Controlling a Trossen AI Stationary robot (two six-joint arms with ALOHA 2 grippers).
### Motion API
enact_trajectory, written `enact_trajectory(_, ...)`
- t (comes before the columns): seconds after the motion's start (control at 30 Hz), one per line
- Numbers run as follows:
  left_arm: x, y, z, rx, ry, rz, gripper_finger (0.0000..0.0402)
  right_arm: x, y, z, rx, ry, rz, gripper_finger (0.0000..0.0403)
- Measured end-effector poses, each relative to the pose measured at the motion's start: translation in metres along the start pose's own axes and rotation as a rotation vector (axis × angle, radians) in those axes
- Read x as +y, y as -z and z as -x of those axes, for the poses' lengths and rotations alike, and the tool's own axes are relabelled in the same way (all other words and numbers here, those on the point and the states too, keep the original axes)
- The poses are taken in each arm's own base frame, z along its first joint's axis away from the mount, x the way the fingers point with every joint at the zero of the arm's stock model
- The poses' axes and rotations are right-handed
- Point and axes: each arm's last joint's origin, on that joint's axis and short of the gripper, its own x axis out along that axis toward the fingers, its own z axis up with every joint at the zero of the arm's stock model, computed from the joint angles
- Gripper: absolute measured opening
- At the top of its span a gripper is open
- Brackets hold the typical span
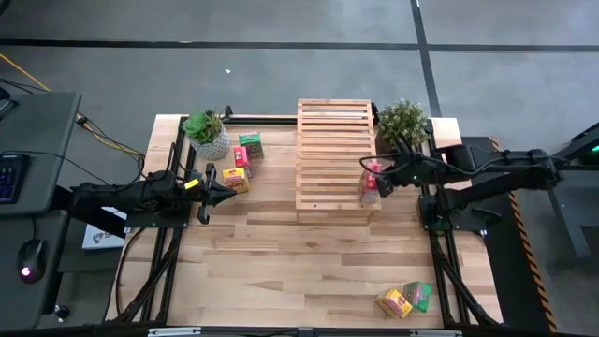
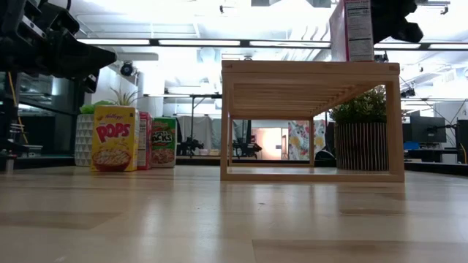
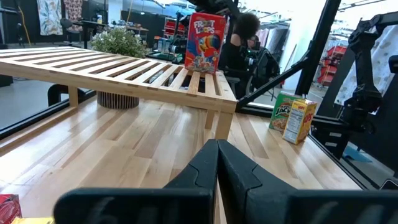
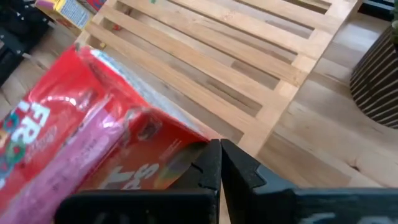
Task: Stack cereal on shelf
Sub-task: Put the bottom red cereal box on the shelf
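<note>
Red cereal box (image 4: 93, 162) | cropped, blurred in right wrist view | on shelf (image 1: 334, 140)

The wooden table (image 1: 309, 257) carries the slatted shelf (image 1: 332, 131), cereal boxes (image 1: 241, 167) and two potted plants (image 1: 208, 133).

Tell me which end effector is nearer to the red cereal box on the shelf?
The right end effector is nearer, right beside the red cereal box at the shelf's edge. The left end effector is across the table, beyond the shelf.

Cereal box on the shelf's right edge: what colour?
Red, the cereal box standing on the shelf. Shows best in the left wrist view.
</note>
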Motion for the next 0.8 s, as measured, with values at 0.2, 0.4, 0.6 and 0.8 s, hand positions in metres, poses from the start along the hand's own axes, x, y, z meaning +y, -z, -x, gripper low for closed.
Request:
enact_trajectory(0.2,0.000,0.000,0.000,0.000,0.000,0.000,0.0001,-0.002,-0.003,-0.001,0.011,-0.007,0.007,0.0000)
enact_trajectory(0.4,0.000,0.000,0.000,0.000,0.000,0.000,0.0001,-0.006,-0.006,0.001,0.033,0.006,0.041,0.0000)
enact_trajectory(0.6,0.000,0.000,0.000,0.000,0.000,0.000,0.0001,-0.016,-0.023,0.034,-0.071,0.111,0.054,0.0000)
enact_trajectory(0.8,0.000,0.000,0.000,0.000,0.000,0.000,0.0001,-0.022,-0.039,0.073,-0.251,0.067,-0.058,0.0000)
